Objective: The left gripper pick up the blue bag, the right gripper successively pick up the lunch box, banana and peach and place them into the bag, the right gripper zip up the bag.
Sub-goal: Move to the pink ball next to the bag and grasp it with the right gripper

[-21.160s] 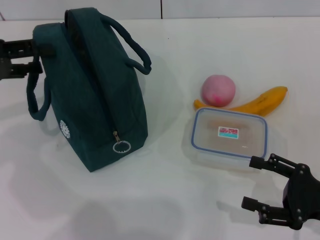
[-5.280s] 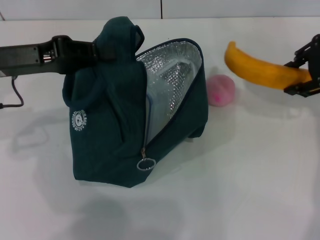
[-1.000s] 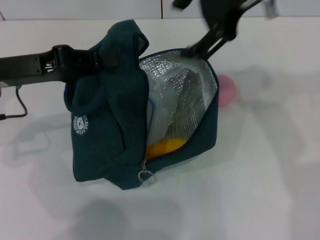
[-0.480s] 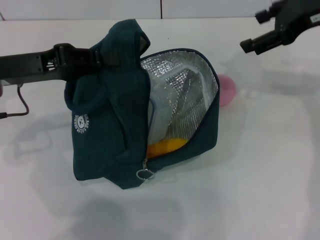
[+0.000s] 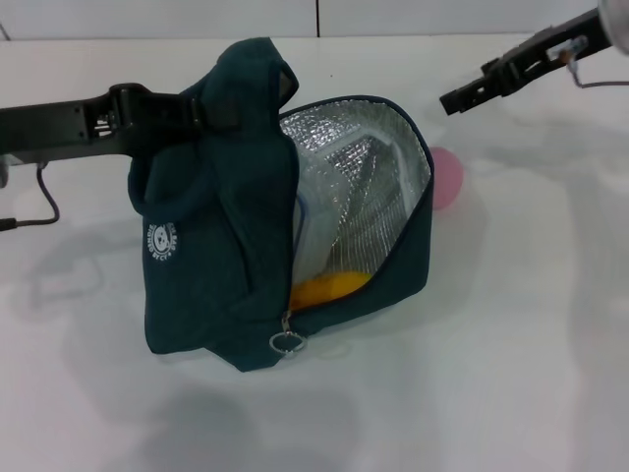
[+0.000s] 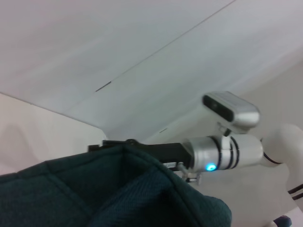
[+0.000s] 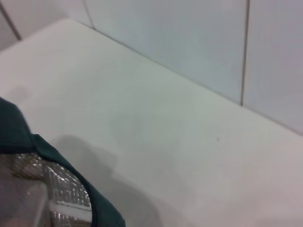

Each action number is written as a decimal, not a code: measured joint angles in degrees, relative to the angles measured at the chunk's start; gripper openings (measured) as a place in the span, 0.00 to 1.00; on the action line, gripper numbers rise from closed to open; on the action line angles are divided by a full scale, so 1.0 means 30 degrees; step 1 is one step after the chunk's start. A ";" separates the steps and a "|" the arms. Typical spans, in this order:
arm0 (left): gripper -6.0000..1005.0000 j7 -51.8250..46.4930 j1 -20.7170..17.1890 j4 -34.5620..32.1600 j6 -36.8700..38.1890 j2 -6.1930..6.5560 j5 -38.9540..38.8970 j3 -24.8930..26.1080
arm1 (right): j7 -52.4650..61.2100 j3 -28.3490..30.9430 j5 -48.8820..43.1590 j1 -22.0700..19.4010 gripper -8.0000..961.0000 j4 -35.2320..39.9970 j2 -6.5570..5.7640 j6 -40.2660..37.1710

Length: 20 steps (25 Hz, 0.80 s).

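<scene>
From the head camera, the left gripper (image 5: 201, 110) reaches in from the robot's left and is buried in the bunched top of the blue bag (image 5: 211, 246); it appears clamped on that fabric, holding it up so the mouth gapes toward the right arm. Inside the foil lining the lunch box (image 5: 305, 241) stands on edge against the near wall, with the banana (image 5: 327, 288) lying low at the opening just beside it. The peach (image 5: 445, 178) sits on the white table (image 5: 511, 344) just to the right of the bag's right edge, not yet packed. The right gripper (image 5: 482, 88) hangs high above and beyond it, holding nothing; whether its fingers are spread I cannot tell. I'd guess the peach is its next target.

Left wrist camera: only teal fabric in a fold close up, and the right arm's silver wrist (image 6: 222, 152) beyond.

Right wrist camera: bare table and a corner of the bag's lined rim, so that arm is clear of the opening.
</scene>
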<state>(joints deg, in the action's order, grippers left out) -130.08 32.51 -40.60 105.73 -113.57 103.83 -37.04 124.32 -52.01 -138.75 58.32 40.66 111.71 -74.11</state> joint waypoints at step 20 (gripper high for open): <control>0.04 0.0353 0.0121 -0.0001 -0.0010 -0.0050 0.0199 -0.0199 | 0.0578 -0.0979 -0.1150 0.1268 0.79 -0.4531 0.1243 0.3614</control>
<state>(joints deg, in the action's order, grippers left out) -129.02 32.88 -40.60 105.70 -113.72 104.43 -37.63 126.05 -54.95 -142.20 62.12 27.07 115.44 -63.27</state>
